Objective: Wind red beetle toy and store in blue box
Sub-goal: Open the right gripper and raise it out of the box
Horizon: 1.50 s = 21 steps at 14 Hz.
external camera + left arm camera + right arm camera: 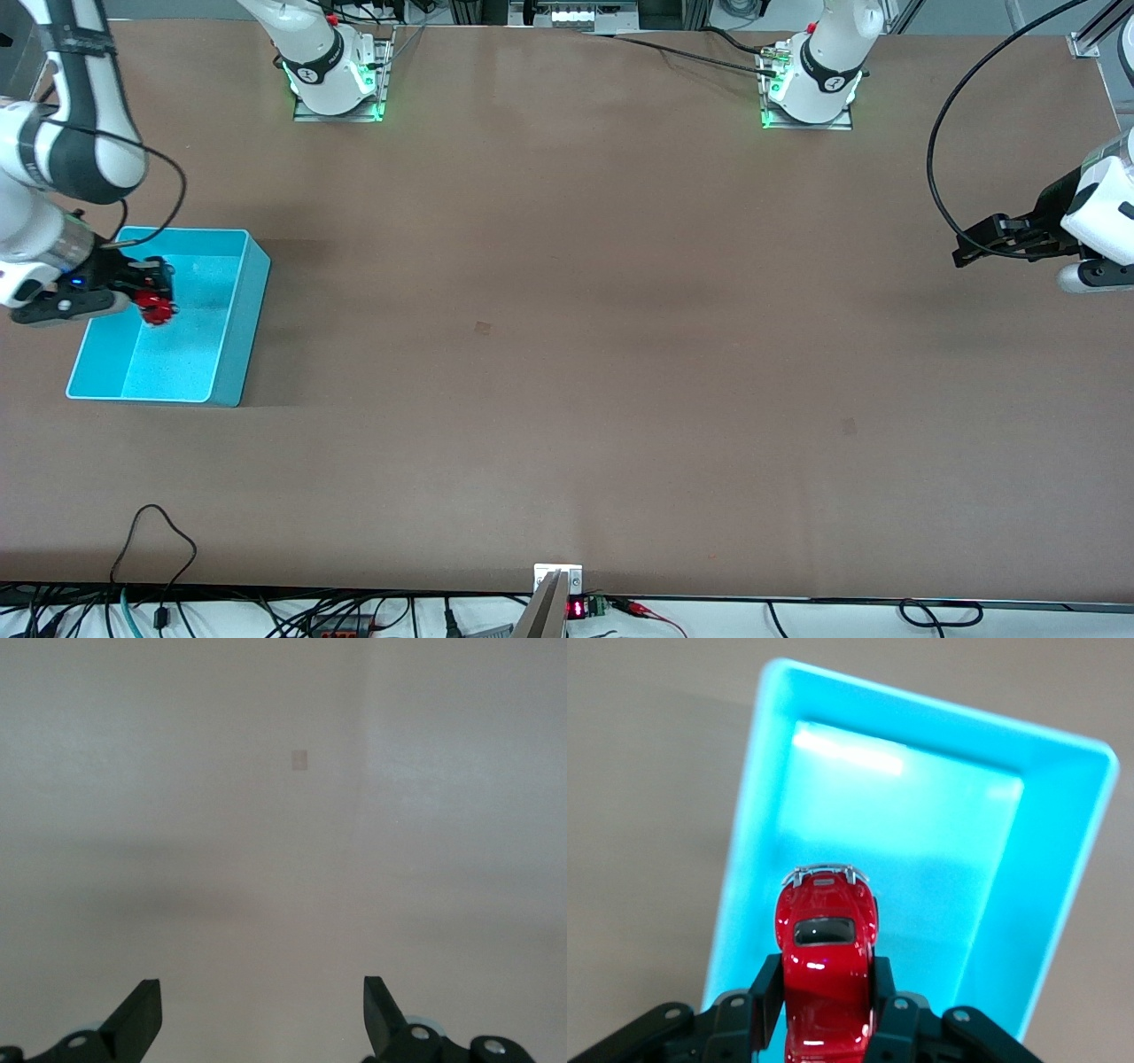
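Observation:
My right gripper (152,294) is shut on the red beetle toy (158,307) and holds it over the inside of the blue box (237,328), which stands at the right arm's end of the table. In the right wrist view the glossy red toy (826,966) sits between the two black fingers (764,992), with the open blue box (1063,904) under it. My left gripper (967,250) is open and empty, held over bare table at the left arm's end. The left wrist view shows its fingers (142,1014) wide apart over plain tabletop.
The brown table (567,354) stretches between the two arms. The arm bases (337,71) stand along its edge farthest from the front camera. Cables (151,540) and a small bracket (558,580) lie at the edge nearest the front camera.

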Each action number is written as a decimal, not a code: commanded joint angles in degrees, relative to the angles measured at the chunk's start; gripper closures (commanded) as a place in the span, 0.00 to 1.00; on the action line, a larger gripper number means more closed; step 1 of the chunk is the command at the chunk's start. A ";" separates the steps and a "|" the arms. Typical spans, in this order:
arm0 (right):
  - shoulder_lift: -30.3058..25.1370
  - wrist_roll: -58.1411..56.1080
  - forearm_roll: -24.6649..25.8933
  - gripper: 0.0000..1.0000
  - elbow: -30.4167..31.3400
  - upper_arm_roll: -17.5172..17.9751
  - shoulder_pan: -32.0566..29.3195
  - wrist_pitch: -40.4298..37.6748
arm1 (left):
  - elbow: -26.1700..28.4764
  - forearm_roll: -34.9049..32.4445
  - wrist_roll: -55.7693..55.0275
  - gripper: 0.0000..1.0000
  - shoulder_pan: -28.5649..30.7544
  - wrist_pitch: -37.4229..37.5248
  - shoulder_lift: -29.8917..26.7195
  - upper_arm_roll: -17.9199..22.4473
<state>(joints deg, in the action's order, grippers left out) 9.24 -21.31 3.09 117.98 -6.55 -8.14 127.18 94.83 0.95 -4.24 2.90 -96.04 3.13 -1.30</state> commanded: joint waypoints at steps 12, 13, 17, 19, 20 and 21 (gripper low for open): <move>8.97 11.03 0.15 0.00 -0.64 -4.35 2.87 8.01 | 0.53 -1.39 0.99 0.00 0.35 0.94 -1.64 -1.07; 7.30 10.85 0.24 0.00 -1.25 -4.09 2.87 5.39 | 0.53 -1.39 0.99 0.00 0.35 0.95 -1.64 -1.07; -0.70 11.11 0.33 0.00 -13.26 -0.32 3.48 -14.18 | 0.53 -1.39 0.99 0.00 0.26 0.94 -1.73 -1.07; -1.85 11.55 0.25 0.00 -23.36 1.79 3.83 -27.80 | 0.62 -1.39 0.99 0.00 0.35 1.03 -1.73 -0.99; -2.21 11.55 0.16 0.00 -26.54 3.02 3.75 -31.78 | 0.53 -1.39 0.99 0.00 0.35 0.95 -1.73 -0.99; -2.73 11.55 0.24 0.00 -29.09 4.77 3.74 -35.91 | 0.44 -1.48 0.99 0.00 0.35 0.68 -1.64 -0.99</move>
<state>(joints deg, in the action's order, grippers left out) 5.46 -10.08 3.16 95.13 -4.18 -4.32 98.28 94.83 0.32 -4.17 2.88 -95.68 2.58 -1.97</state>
